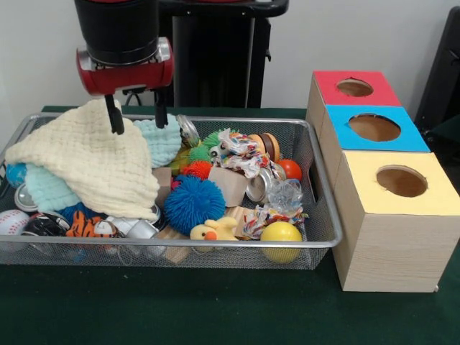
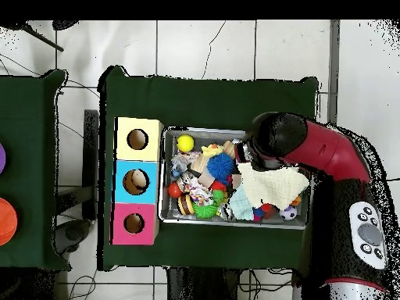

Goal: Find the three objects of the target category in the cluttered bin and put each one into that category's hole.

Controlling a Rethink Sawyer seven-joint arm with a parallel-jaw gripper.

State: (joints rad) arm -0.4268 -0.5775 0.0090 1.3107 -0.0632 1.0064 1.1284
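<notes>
The wire mesh bin [image 1: 325, 243] sits on the green table, full of toys; it also shows in the overhead view [image 2: 163, 176]. My gripper [image 1: 136, 118] hangs open over the bin's front left, its fingertips [image 1: 116, 126] at the top edge of a cream cloth [image 1: 90, 162], holding nothing. The yellow duck [image 1: 213, 231] lies at the bin's front middle. The orange striped tiger [image 1: 90, 227] lies at the front left, partly under the cloth. No brown teddy bear shows. The red-topped box's hole [image 1: 354, 88] is at the far right, beyond the bin; it also shows in the overhead view [image 2: 133, 223].
A teal cloth [image 1: 162, 140] lies under the cream one. A blue spiky ball [image 1: 192, 203], a yellow ball [image 1: 281, 237], rope toys [image 1: 241, 154], cans and a baseball [image 1: 11, 221] crowd the bin. The blue-topped hole [image 1: 374, 127] and yellow-topped hole [image 1: 401, 181] stand nearer the camera.
</notes>
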